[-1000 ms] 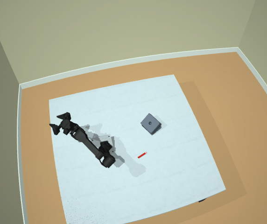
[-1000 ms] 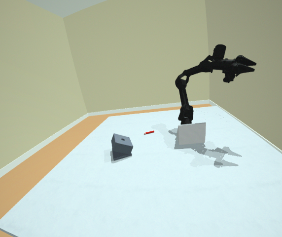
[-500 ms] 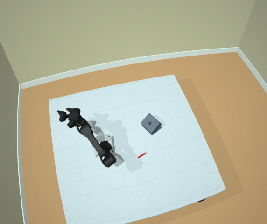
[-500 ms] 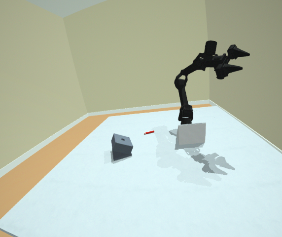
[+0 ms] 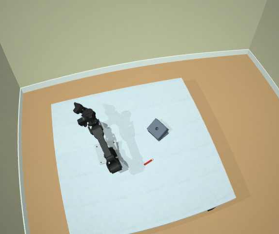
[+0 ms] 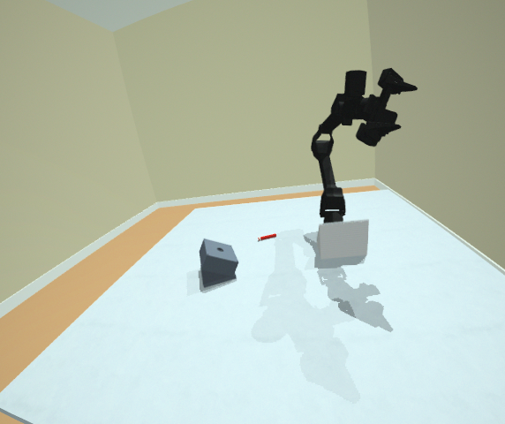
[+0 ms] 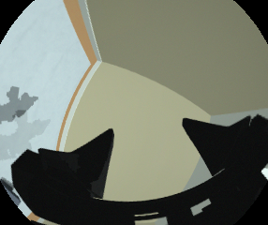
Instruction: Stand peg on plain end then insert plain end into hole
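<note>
The red peg (image 5: pixel 148 162) (image 6: pixel 268 237) lies flat on the table (image 5: pixel 185 176) (image 6: pixel 152 365). Its white-banded end (image 5: pixel 152 159) points away from the arm's base. The blue-grey block with the sloped panel (image 5: pixel 162 130) (image 6: pixel 218 265) stands apart from the peg, with one dark, empty-looking hole (image 5: pixel 156 128) (image 6: pixel 220 249) in its face. My gripper (image 5: pixel 75 112) (image 6: pixel 408 107) (image 7: pixel 149 127) is wide open and empty, high above the table and far from both peg and panel. The wrist view shows neither the peg nor the hole.
The arm's pale base plate (image 5: pixel 99 154) (image 6: pixel 343 239) stands on the table on the arm's side of the panel. Shadows of the arm fall across the table. Walls (image 7: pixel 139 94) fill most of the wrist view.
</note>
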`<state>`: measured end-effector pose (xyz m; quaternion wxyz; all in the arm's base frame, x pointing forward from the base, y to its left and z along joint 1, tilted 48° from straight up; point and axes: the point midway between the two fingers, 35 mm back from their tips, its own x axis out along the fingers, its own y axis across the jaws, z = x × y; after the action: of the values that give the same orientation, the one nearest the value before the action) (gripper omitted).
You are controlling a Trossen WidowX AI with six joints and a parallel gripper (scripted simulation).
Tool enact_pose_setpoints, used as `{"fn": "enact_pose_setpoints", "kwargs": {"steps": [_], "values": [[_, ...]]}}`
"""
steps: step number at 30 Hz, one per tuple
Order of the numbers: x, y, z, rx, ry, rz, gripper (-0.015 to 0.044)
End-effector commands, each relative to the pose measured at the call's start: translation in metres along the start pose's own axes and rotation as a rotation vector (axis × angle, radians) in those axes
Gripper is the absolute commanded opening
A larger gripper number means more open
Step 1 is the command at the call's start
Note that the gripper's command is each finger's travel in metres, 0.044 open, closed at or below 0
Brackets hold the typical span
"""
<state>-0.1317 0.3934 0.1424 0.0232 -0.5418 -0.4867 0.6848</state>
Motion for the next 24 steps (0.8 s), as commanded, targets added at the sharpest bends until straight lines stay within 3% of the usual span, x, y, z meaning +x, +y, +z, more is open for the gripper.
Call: {"fn": "enact_pose_setpoints", "kwargs": {"steps": [1,24], "values": [[-0.004,0.013,-0.022,0.107,0.059,0.041,0.0440],[-0.056,0.116,-0.133,0.750,0.433,0.233,0.0440]]}}
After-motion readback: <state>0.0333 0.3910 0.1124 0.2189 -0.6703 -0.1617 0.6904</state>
